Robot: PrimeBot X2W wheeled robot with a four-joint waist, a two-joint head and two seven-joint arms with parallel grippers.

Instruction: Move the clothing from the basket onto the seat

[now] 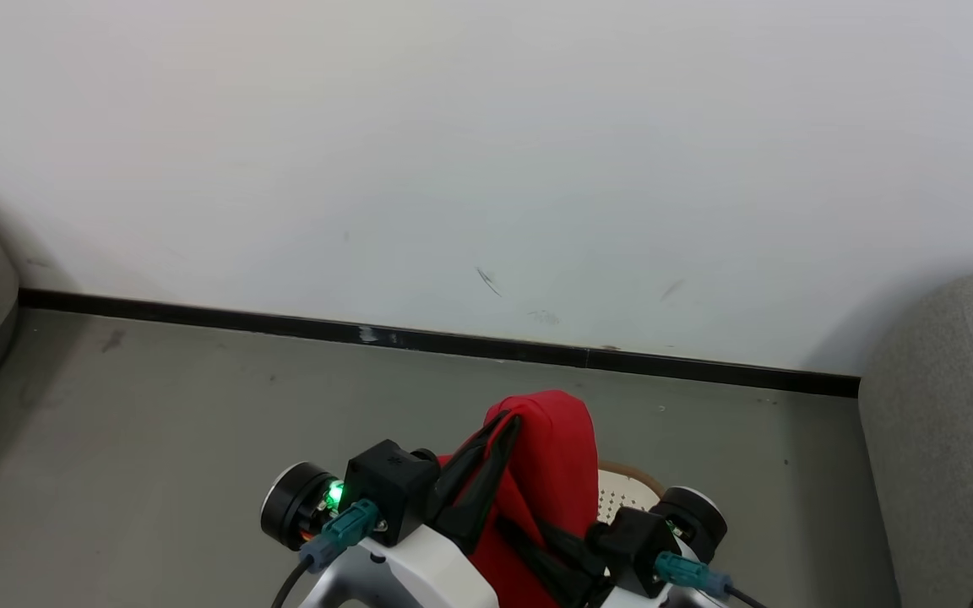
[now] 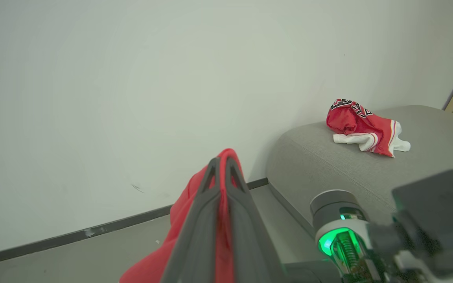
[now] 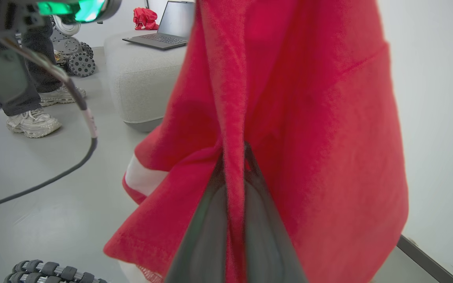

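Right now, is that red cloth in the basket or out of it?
Out: the red cloth hangs in the air, pinched by left claw and right claw.

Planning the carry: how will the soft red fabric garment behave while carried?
Probably floppy: the red fabric garment drapes in folds from the left claw and right claw. Likely light: fingertip pinches hold it. Its hanging hem may snag.
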